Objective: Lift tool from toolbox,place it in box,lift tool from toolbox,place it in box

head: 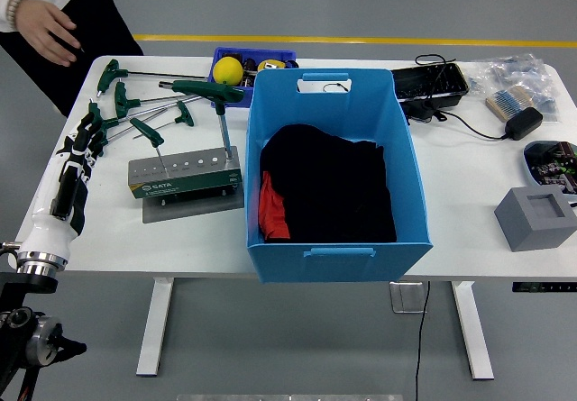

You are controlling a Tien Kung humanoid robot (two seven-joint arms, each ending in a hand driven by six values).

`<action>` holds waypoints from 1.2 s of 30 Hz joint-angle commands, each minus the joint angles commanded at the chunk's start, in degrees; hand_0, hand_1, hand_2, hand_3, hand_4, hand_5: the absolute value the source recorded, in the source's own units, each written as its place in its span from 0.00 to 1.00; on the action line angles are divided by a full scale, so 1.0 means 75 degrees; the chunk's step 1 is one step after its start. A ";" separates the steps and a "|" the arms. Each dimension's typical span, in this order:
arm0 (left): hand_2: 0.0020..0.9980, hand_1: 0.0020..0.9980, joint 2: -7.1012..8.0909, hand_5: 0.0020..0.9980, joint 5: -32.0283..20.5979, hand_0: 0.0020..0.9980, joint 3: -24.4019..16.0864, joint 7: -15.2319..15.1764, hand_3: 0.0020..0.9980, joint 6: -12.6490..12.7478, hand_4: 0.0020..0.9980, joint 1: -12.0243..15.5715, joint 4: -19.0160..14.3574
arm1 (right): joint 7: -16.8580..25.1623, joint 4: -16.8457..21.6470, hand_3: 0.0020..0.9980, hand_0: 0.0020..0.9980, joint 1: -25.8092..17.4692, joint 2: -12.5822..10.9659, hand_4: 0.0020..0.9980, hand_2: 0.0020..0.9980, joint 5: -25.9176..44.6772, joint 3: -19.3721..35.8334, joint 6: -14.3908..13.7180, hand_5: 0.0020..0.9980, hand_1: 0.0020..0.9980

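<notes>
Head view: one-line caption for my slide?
Left robot hand reaches green T-handle wrenches beside the tool holder; blue box holds dark cloth.

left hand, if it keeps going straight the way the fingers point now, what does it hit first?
The left hand points up-table, away from the robot. First in that line appears to be the green T-handle wrenches lying loose left of the tool holder; its fingertips are already beside them. Depth is uncertain.
</notes>
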 joint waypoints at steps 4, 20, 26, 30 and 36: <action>1.00 1.00 0.0020 1.00 0.0073 1.00 0.0010 0.0009 1.00 0.0016 0.94 -0.0022 -0.0003 | -0.0003 0.0012 0.55 0.63 0.0002 0.0004 0.78 0.69 -0.0010 -0.0014 -0.0013 0.67 0.61; 1.00 1.00 0.0418 0.73 0.1751 1.00 0.0026 0.0620 1.00 0.0384 1.00 -0.0837 -0.0185 | 0.0005 0.0037 0.55 0.63 -0.0016 -0.0020 0.78 0.68 0.0137 -0.0142 -0.0005 0.67 0.61; 1.00 1.00 0.1224 0.53 0.3687 1.00 0.0707 0.1168 1.00 -0.0081 1.00 -0.1718 -0.0246 | 0.0001 0.0039 0.55 0.63 -0.0047 -0.0029 0.78 0.68 0.0178 -0.0148 0.0001 0.67 0.61; 1.00 1.00 0.1695 0.53 0.5028 1.00 0.1502 0.1240 1.00 -0.0494 1.00 -0.2547 -0.0119 | -0.0034 0.0047 0.55 0.63 -0.0096 -0.0039 0.78 0.68 0.0148 -0.0129 0.0007 0.67 0.61; 1.00 1.00 0.1870 0.44 0.6483 1.00 0.2677 0.1517 1.00 -0.0640 1.00 -0.3728 0.0337 | -0.0111 0.0038 0.55 0.63 -0.0149 -0.0037 0.78 0.68 -0.0041 0.0011 0.0007 0.67 0.61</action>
